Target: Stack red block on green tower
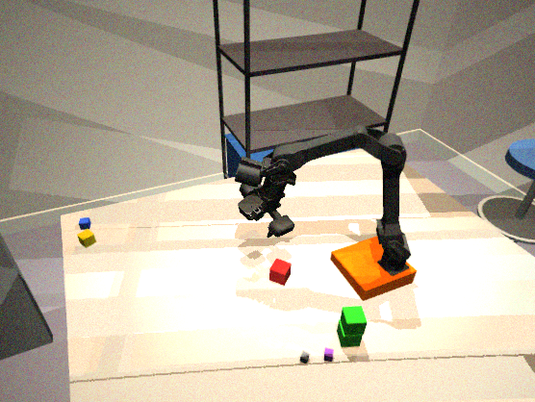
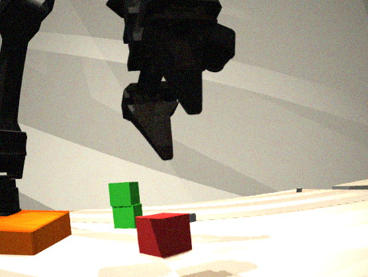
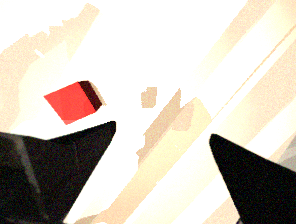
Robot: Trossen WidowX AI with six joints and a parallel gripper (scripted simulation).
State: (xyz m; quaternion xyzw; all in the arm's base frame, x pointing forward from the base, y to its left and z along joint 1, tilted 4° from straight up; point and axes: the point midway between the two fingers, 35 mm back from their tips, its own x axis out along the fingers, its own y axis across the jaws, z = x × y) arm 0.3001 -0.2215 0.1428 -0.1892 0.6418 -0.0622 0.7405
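red block (image 1: 280,271) (image 2: 164,235) (image 3: 73,102) — unlettered on its visible faces — below the open gripper (image 1: 264,222) (image 2: 182,134) (image 3: 161,131).

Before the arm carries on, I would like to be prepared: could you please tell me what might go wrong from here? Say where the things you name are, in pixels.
The open fingers (image 1: 267,222) (image 2: 183,136) are above the red block (image 1: 280,271) (image 2: 169,234) (image 3: 74,102) but off to one side in the wrist view, so a straight descent could miss or clip it.

The green tower (image 1: 351,327) (image 2: 126,205) is two blocks, the upper slightly offset; a nudge or uneven release might topple it.
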